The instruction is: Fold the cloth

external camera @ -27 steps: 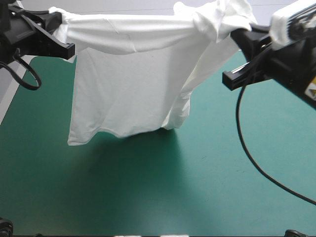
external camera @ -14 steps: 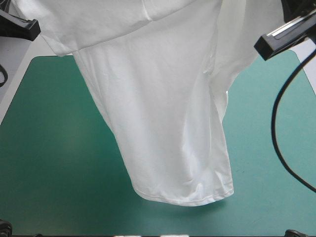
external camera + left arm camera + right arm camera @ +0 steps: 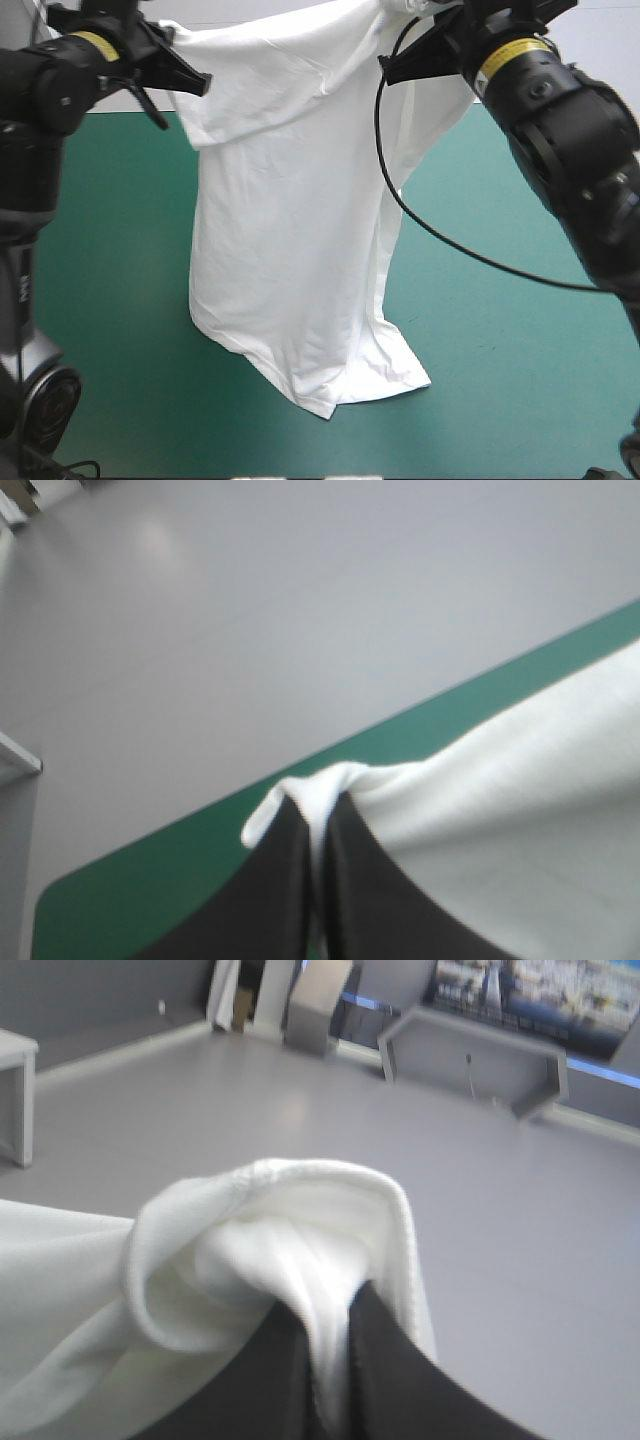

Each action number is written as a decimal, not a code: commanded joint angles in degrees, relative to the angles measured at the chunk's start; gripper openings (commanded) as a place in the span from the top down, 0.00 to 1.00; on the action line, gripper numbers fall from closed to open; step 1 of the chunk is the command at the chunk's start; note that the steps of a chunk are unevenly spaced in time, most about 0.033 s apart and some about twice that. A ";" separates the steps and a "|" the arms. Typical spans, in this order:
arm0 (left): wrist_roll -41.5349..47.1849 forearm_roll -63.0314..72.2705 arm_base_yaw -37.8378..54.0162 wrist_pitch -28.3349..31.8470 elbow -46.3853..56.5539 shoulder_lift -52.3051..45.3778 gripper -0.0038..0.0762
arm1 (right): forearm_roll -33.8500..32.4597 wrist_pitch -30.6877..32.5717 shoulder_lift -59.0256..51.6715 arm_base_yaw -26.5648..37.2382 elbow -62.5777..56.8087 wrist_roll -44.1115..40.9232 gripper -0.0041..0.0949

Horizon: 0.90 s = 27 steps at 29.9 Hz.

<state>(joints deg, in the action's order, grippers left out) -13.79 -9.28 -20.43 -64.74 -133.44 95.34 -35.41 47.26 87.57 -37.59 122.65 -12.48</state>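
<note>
The white T-shirt (image 3: 300,220) hangs lifted between both arms, stretched across near the table's far edge. Its lower hem rests crumpled on the teal-green cover (image 3: 110,300) toward the front. My left gripper (image 3: 185,50) is shut on one upper corner; in the left wrist view the black fingers (image 3: 280,880) pinch a white fold (image 3: 320,785). At the opposite upper corner my right gripper (image 3: 410,45) is shut on a bunched hem of the T-shirt (image 3: 300,1220), which curls over its fingers (image 3: 390,1360).
The right arm's bulk (image 3: 570,140) reaches over the table's right side. Bare teal-green cover (image 3: 520,350) lies on both sides of the hanging shirt.
Both arms have swung back toward the table's far side. The T-shirt, earlier billowing forward, now hangs lower with its hem touching the cover.
</note>
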 commanded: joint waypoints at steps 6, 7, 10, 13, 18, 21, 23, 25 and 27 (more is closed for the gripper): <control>0.36 9.93 4.20 11.74 -0.07 11.99 0.96 | 15.10 -10.29 10.83 16.71 1.49 4.99 0.98; 0.36 11.47 4.76 13.44 -0.07 13.62 0.96 | 15.34 -11.23 12.56 17.40 1.49 4.99 0.98; 0.47 12.08 5.88 16.74 -0.07 17.31 0.96 | 15.77 -14.50 17.77 18.95 1.49 4.99 0.98; 0.47 12.20 6.81 19.66 -0.07 20.42 0.96 | 16.06 -16.86 22.00 19.20 1.49 4.99 0.98; 0.31 11.96 7.33 23.53 -0.07 26.46 0.96 | 20.71 -19.05 27.60 19.20 1.49 4.99 0.95; 0.31 12.27 7.33 26.62 -0.07 30.10 0.89 | 22.18 -19.88 29.77 19.20 1.49 4.99 0.77; 0.58 12.81 7.33 28.17 -0.07 32.45 0.79 | 22.78 -19.75 30.73 19.20 1.49 4.99 0.58; 0.55 13.54 7.33 28.15 -0.07 34.06 0.68 | 22.78 -18.97 31.32 19.20 1.49 4.99 0.40; 0.55 13.66 7.33 25.90 -0.07 34.24 0.59 | 22.78 -17.21 31.16 19.20 1.49 4.99 0.30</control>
<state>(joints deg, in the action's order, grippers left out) -13.79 3.13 -13.04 -41.10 -132.15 133.45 -12.16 32.27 122.58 -18.92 122.46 -7.88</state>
